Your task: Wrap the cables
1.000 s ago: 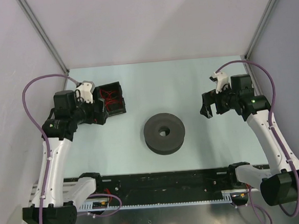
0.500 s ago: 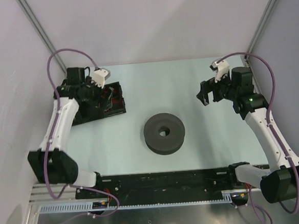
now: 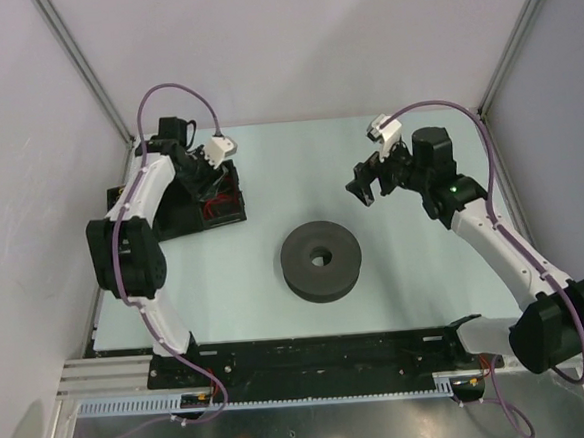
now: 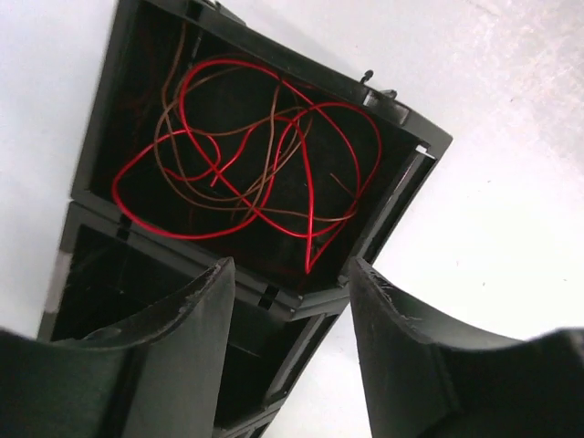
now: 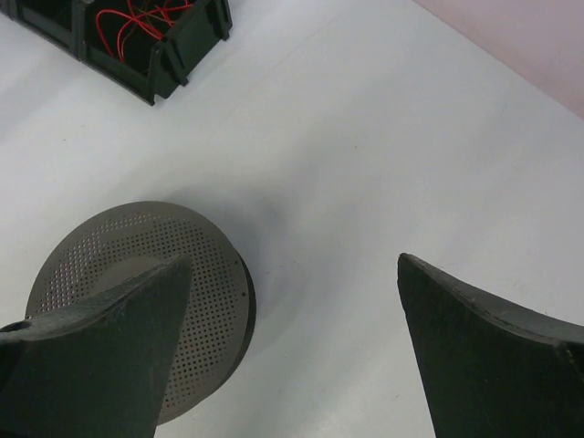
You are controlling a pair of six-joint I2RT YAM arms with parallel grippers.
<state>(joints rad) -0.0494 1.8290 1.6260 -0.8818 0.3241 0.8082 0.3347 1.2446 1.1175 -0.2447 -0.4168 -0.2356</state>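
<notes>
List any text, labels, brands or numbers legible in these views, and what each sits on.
None can be read: the black bin, the cables in it, the grey spool, the left gripper and the right gripper show no lettering in any view.

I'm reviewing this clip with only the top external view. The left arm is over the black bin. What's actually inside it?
Observer: The left wrist view shows loose red cables tangled with thinner brownish strands in one compartment of the bin.
Operator: Is the left gripper holding any of it?
Observer: No. It is open, poised over that compartment's near wall, with its fingers clear of the wire.
Operator: And the right side?
Observer: The right gripper is wide open with nothing between its fingers. The spool partly under it has a finely perforated top face.
</notes>
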